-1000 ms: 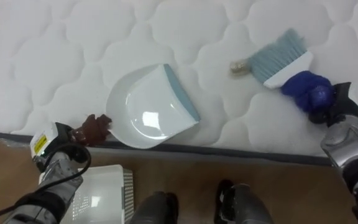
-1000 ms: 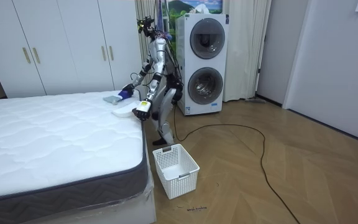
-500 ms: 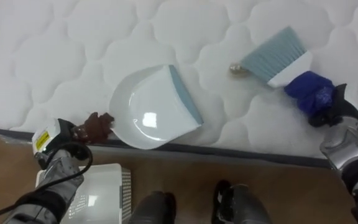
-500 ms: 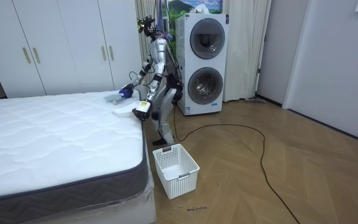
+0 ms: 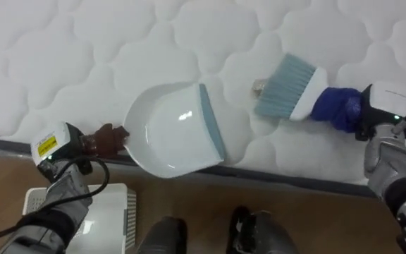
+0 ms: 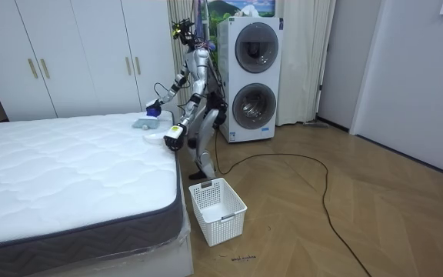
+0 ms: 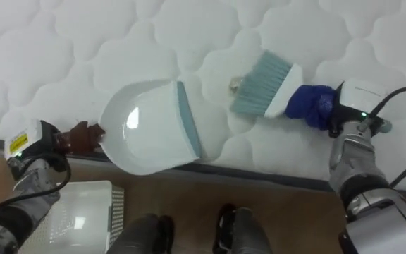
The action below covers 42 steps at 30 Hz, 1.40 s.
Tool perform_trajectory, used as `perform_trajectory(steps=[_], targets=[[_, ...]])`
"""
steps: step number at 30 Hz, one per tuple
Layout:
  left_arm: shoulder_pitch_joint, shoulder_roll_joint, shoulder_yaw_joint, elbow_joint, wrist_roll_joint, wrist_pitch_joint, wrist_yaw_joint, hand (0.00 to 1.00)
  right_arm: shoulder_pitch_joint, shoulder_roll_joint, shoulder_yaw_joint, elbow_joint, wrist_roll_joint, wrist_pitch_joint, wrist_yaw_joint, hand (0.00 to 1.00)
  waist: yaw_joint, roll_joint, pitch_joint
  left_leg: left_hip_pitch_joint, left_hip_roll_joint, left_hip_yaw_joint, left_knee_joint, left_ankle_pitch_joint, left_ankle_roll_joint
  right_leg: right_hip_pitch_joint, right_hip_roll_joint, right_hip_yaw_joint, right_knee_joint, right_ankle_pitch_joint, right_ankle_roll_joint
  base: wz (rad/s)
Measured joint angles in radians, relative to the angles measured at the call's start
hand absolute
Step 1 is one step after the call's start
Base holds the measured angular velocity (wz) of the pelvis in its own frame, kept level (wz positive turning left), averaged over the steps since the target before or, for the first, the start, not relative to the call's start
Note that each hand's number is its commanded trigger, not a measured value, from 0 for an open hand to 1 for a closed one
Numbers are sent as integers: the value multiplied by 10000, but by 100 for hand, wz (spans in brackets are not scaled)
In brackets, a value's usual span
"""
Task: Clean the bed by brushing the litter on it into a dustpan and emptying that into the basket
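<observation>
Nearest, on the wooden floor just below and left of the white round plastic dustpan with a grey-blue lip (image 5: 164,134), stands a white slatted plastic basket (image 5: 108,212). The dustpan lies at the near edge of the white quilted mattress (image 5: 83,56), its rounded back just overlapping the dark edge band, and the left hand (image 5: 106,140) is clamped round its handle on its left. Right of its lip lies a small pale scrap (image 5: 258,87), touching the pale-blue-bristled brush (image 5: 287,85), whose handle the right hand (image 5: 338,108) grips. Beyond the dustpan stretches open mattress.
</observation>
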Motion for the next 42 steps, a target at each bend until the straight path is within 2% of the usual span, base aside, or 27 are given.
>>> perform_trajectory(steps=[2,8,12,16,20,22,23,30,42], targets=[[-8,164,-3,-117,396,53,24,100,-258,-52,8,-34,-778,55,16,100,-45,-147,6,19,-1,5,-25,9,12,15,-30,-11,-29,15,-1,0],[-32,463,-24,-388,1258,320,29,100,-774,-365,464,-180,-1876,117,256,100,-28,-458,42,101,47,-5,-142,22,10,127,-20,-65,-209,41,1,0],[-39,584,-12,-420,1925,407,39,100,-789,-377,464,-537,-2536,283,365,100,-5,-468,38,203,199,-9,-342,32,20,358,156,-139,-691,230,29,-7],[-65,747,-9,-462,2348,410,339,100,-932,-399,465,-882,-2658,284,386,100,-21,-602,40,200,204,11,-446,59,53,372,205,-109,-824,291,77,-5],[-216,987,23,-442,2527,410,592,100,-1057,-399,465,-1180,-2763,274,388,100,-12,-894,111,153,262,9,-380,67,66,370,216,-189,-845,289,78,0],[-219,1031,24,-444,2542,410,614,100,-1060,-399,465,-1326,-2954,275,392,100,-16,-990,113,152,269,21,-375,67,66,388,210,-203,-863,289,78,0],[-223,1054,31,-461,2566,410,617,100,-1058,-399,465,-1466,-3023,275,407,100,-25,-1043,139,155,279,24,-375,66,67,419,193,-263,-901,289,78,0],[-305,1118,45,-464,2791,410,620,100,-1203,-395,480,-1571,-3844,275,604,100,-2,-1102,140,191,539,61,-454,66,66,700,330,-543,-1358,435,39,4],[-306,1171,26,-447,2785,410,434,100,-1232,-420,566,-2189,-4647,316,786,100,-28,-1123,130,239,533,10,-507,85,89,825,333,-636,-1454,459,58,1]])
